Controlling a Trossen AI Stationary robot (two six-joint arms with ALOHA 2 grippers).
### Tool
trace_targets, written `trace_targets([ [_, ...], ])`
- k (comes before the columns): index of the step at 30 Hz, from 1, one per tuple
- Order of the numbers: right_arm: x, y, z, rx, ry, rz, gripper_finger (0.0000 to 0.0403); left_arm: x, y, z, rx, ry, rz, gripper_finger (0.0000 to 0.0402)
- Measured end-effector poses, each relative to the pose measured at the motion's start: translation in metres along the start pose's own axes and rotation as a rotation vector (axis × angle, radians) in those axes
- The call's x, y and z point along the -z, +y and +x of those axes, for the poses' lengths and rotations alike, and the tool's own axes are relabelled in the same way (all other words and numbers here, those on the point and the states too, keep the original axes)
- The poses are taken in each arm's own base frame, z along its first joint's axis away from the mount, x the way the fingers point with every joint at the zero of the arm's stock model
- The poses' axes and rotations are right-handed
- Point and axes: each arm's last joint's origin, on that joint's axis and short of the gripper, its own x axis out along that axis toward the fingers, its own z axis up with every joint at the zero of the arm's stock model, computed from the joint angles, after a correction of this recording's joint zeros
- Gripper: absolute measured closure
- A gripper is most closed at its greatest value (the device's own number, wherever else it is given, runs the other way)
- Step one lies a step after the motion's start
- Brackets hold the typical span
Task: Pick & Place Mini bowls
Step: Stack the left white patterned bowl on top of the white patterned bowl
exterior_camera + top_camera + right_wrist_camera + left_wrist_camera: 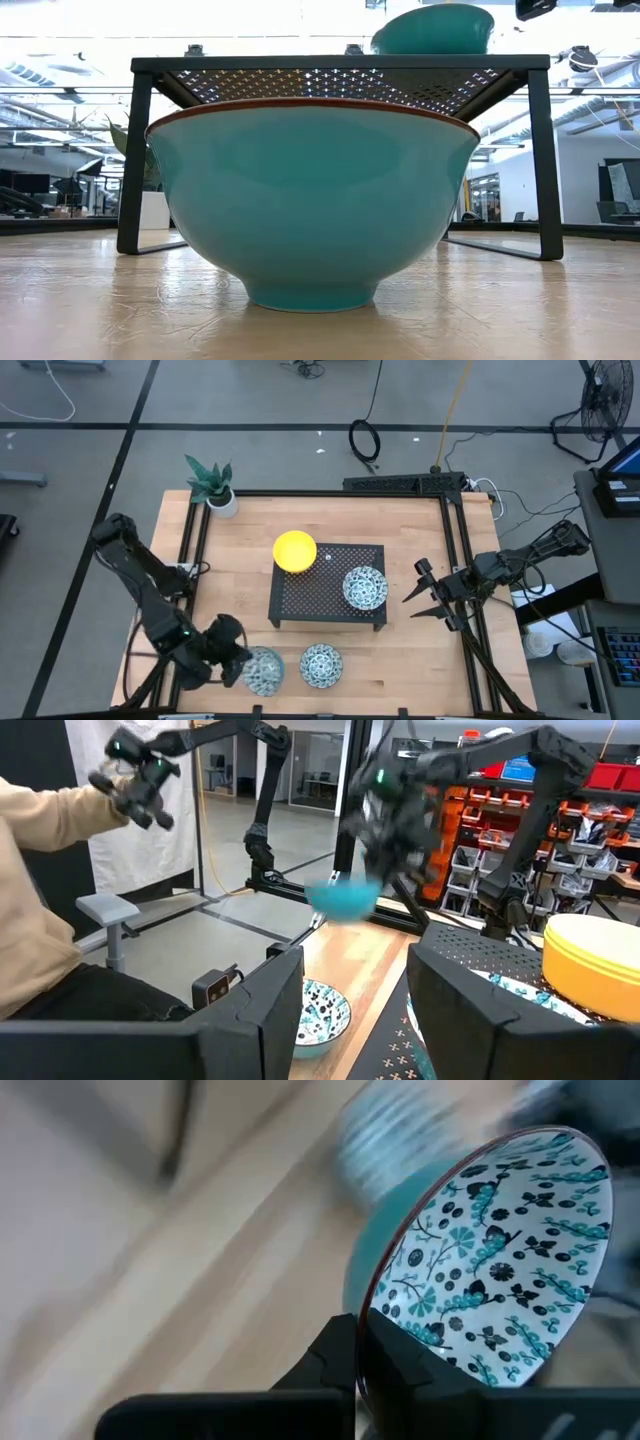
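Note:
My left gripper (238, 660) is near the table's front left, shut on a teal mini bowl with a blue-green pattern (264, 671) inside. A second patterned bowl (321, 665) rests on its foot on the table just to the right, filling the low view (312, 200). On the black mesh rack (300, 605) stand a yellow bowl (295, 550) at the far left corner and a third patterned bowl (365, 588) at the right. My right gripper (420, 595) hovers open beside the rack's right end, holding nothing. My left gripper pinches the bowl's rim (372, 1305), with one finger (335, 1365) outside the teal wall and the other finger (405, 1370) inside on the patterned face. The bowl is tipped only slightly. The right wrist view shows the bowl (345, 898) lifted clear of the table.
A white pot with a green plant (218, 490) stands at the table's far left corner. Black frame rails run along the left, far and right edges. A person in a beige sleeve (40, 870) sits beyond the table's front edge. Bare wood lies in front of the rack.

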Motion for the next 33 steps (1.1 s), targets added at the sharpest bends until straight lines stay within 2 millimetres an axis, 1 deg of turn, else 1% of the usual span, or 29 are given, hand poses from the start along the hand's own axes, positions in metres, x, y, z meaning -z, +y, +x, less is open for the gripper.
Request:
trace_targets([
  [3, 0.0, 0.0, 0.0, 0.0, -0.005, 0.0, 0.0234, -0.021, -0.026, -0.023, 0.063, -0.21, 0.243, 0.0395],
  [6, -0.003, 0.0, 0.001, 0.002, -0.033, -0.002, 0.0234, -0.038, -0.046, -0.041, 0.013, -0.456, 0.551, 0.0395],
  [9, -0.005, -0.001, 0.004, 0.004, -0.054, -0.004, 0.0234, -0.06, -0.061, -0.051, -0.135, -0.716, 0.741, 0.0395],
  [11, -0.004, -0.001, 0.007, 0.006, -0.054, -0.004, 0.0234, -0.078, -0.065, -0.051, -0.287, -0.818, 0.83, 0.0395],
  [13, -0.003, -0.002, 0.012, 0.027, -0.049, -0.013, 0.0234, -0.1, -0.066, -0.049, -0.401, -0.869, 0.876, 0.0395],
  [16, -0.002, -0.005, 0.021, 0.13, -0.059, -0.06, 0.0234, -0.136, -0.063, -0.045, -0.521, -0.907, 0.897, 0.0395],
  [20, -0.001, -0.013, 0.035, 0.353, -0.069, -0.172, 0.0234, -0.178, -0.047, -0.037, -0.668, -0.902, 0.947, 0.0395],
  [23, 0.0, -0.021, 0.044, 0.544, -0.057, -0.259, 0.0234, -0.203, -0.037, -0.036, -0.695, -0.917, 0.958, 0.0395],
  [26, 0.004, -0.03, 0.051, 0.733, -0.028, -0.326, 0.0233, -0.221, -0.028, -0.035, -0.744, -0.924, 0.969, 0.0395],
  [29, 0.009, -0.041, 0.057, 0.888, 0.032, -0.408, 0.0223, -0.236, -0.02, -0.032, -0.791, -0.926, 0.969, 0.0395],
  [31, 0.013, -0.048, 0.061, 0.942, 0.062, -0.445, 0.0209, -0.244, -0.015, -0.027, -0.832, -0.917, 0.978, 0.0395],
  [33, 0.013, -0.054, 0.068, 0.952, 0.083, -0.456, 0.019, -0.25, -0.012, -0.021, -0.859, -0.903, 1.005, 0.0395],
])
